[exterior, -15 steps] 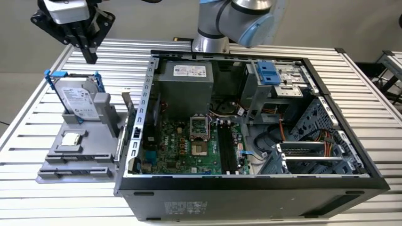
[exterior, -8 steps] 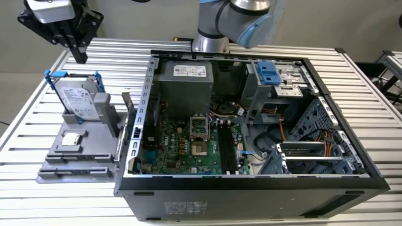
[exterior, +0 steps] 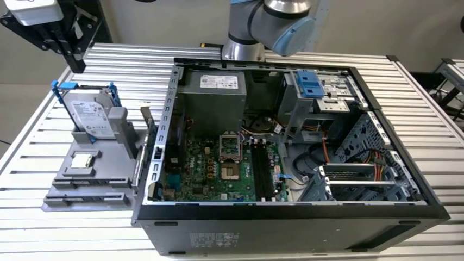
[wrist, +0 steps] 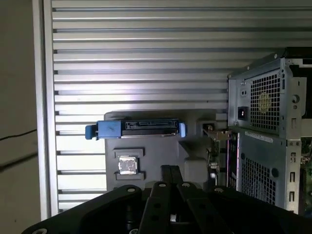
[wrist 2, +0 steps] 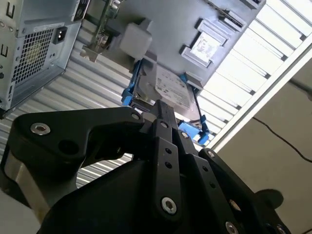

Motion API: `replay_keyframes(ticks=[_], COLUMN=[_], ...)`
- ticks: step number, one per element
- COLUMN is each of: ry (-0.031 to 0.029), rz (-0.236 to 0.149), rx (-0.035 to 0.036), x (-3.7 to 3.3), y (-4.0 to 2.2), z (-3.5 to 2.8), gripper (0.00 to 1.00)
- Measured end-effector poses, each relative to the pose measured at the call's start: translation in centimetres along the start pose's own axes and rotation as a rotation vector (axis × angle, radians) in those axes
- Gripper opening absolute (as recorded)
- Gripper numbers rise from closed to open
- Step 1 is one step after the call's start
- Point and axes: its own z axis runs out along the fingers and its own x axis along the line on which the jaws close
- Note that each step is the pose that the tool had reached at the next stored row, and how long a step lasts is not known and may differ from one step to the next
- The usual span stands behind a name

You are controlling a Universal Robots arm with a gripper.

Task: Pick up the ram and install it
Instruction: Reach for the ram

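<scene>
The ram [exterior: 147, 126] is a thin stick standing on edge in the long slots at the front of the grey parts holder [exterior: 101, 174]. The first wrist view shows an expansion card between the holder and the case's back. My gripper [exterior: 75, 65] hangs high over the table's far corner at the exterior view's left, well away from the ram. Its black fingers look pressed together with nothing between them in both wrist views [wrist: 170, 169] [wrist 2: 163, 106]. The black memory slots [exterior: 262, 168] lie on the green motherboard inside the case.
The open computer case [exterior: 156, 163] lies on its side on the slatted metal table [exterior: 43, 228]. The holder also carries a silver hard drive [exterior: 91, 117] in a blue bracket and a small square chip [exterior: 82, 160]. The arm's blue-grey joint [exterior: 279, 22] rises behind the case.
</scene>
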Motion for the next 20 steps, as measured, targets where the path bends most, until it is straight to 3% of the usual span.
replay_keyframes(ticks=[12,20], ry=[0.0003,0.0003], rz=[-0.004,-0.005], rx=[0.0,-0.0001], x=[3.18,3.46], y=[-0.08,-0.08], z=[-0.07,-0.08], gripper=[0.0,0.0])
